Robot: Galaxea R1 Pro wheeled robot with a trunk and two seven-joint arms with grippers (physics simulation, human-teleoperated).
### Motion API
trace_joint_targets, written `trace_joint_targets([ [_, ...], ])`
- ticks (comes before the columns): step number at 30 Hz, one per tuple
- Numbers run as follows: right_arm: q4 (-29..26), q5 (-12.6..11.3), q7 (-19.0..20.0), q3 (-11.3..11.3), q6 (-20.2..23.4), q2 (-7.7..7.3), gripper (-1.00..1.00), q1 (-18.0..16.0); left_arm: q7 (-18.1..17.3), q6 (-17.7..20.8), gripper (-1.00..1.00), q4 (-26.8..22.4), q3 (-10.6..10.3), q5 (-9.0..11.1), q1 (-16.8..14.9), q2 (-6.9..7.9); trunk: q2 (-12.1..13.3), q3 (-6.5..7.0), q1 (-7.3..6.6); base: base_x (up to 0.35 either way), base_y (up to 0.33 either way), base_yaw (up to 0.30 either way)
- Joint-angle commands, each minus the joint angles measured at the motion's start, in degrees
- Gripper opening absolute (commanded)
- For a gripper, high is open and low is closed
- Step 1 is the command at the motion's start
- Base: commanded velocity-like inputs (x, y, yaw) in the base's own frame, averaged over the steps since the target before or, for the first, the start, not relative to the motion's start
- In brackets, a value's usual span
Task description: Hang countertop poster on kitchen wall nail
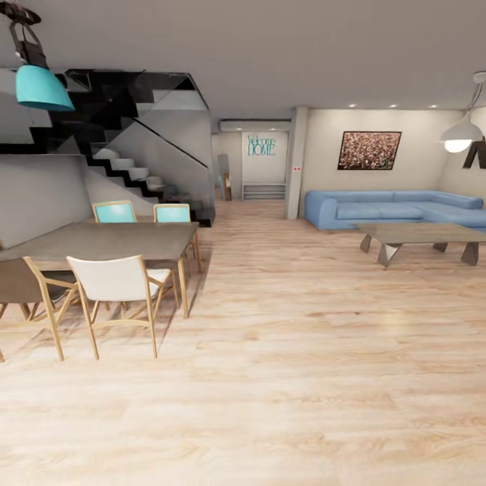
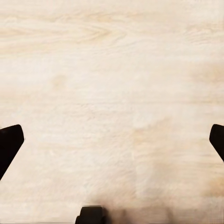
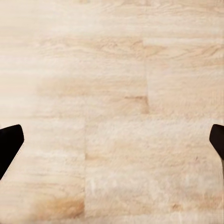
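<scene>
The poster, the kitchen countertop and the wall nails are out of view; I face an open living and dining room. In the left wrist view my left gripper (image 2: 112,144) is open, its dark fingertips (image 2: 10,144) far apart over bare pale wooden floor. My right gripper (image 3: 112,144) is also open in the right wrist view, with fingertips (image 3: 10,142) at both edges and only floorboards between them. Neither holds anything.
A dining table (image 1: 101,241) with wooden chairs (image 1: 118,287) stands at the left, below a teal pendant lamp (image 1: 42,88). Behind it rises a staircase (image 1: 135,169). A blue sofa (image 1: 398,208) and low coffee table (image 1: 422,234) sit at right, under a wide brownish picture (image 1: 368,150). Wooden floor (image 1: 304,371) stretches ahead.
</scene>
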Motion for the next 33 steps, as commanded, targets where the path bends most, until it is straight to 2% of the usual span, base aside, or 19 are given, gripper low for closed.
trace_joint_targets([
  [1,0.0,0.0,-0.1,0.0,-0.2,0.03,1.00,0.0,0.0,-0.1,1.00,0.0,0.1,0.0,0.0,-0.03,0.0,-0.05,0.00,0.000,0.000,0.294],
  [15,0.0,0.0,-0.1,0.0,-0.2,0.35,1.00,0.0,0.1,-0.1,1.00,0.0,0.1,0.0,0.0,-0.01,0.0,-0.05,0.00,0.000,0.000,0.294],
  [26,0.0,0.0,-0.1,0.0,-0.3,0.49,1.00,0.0,0.1,-0.1,1.00,-0.1,0.1,0.0,0.0,0.60,0.0,-0.05,0.00,0.000,0.000,0.292],
  [33,0.1,0.1,0.0,0.0,-0.2,0.33,1.00,0.0,0.1,-0.1,1.00,-0.1,0.1,0.0,0.0,0.60,0.0,-0.05,0.00,0.000,-0.125,0.118],
])
